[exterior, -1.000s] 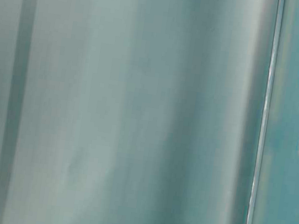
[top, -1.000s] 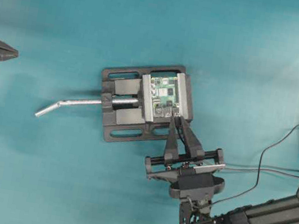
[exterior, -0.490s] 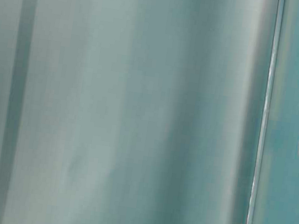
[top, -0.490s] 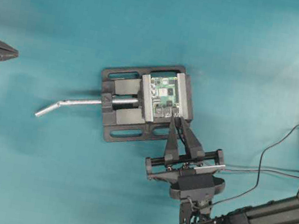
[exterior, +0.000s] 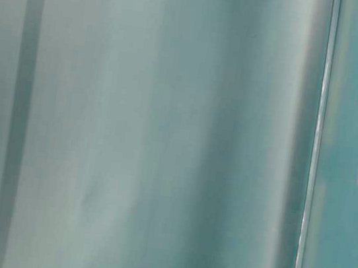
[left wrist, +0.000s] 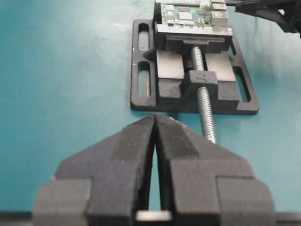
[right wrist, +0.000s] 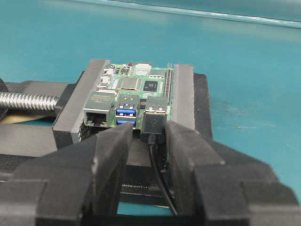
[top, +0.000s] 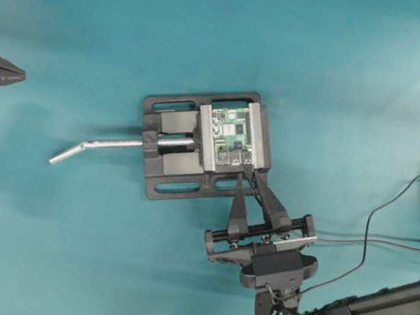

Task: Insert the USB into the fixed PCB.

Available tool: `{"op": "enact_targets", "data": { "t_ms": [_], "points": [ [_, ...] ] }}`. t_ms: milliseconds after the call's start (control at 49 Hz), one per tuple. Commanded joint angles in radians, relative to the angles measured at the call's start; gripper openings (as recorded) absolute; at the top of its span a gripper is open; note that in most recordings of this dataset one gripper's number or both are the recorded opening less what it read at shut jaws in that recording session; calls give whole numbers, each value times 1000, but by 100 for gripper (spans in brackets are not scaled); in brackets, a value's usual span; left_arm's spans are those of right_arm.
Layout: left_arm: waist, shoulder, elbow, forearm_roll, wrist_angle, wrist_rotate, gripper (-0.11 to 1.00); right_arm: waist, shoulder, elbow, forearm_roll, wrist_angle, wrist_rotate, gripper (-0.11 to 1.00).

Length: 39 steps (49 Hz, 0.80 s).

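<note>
Fixed PCB (right wrist: 136,92) clamped in vise (top: 196,143) to resist the push. USB (right wrist: 154,121) seated at its near right port, apparently fully. Right gripper (right wrist: 145,141) parted, clear of plug; left gripper (left wrist: 155,136) closed, idle.

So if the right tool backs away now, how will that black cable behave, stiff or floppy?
Probably floppy: the cable is thin and already curves loosely below the USB. It likely weighs little, so it should just drape. The USB looks seated in the PCB, and the vise clamps that board, so a light tug probably won't shift it.
</note>
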Motion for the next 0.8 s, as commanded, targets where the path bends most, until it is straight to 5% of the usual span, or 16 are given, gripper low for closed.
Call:
{"op": "enact_targets", "data": {
  "t_ms": [0, 367, 612, 776],
  "points": [
    [2, 6, -28, 3, -5, 6, 0, 11, -51, -11, -5, -6, -2, 38],
    [2, 6, -28, 3, -5, 6, 0, 15, -106, 46, -5, 31, -12, 41],
    [2, 8, -28, 5, -5, 6, 0, 38, -186, 138, -18, 57, -25, 61],
    [2, 8, -28, 3, -5, 6, 0, 71, -258, 207, -29, 103, -25, 63]
  ]
}}
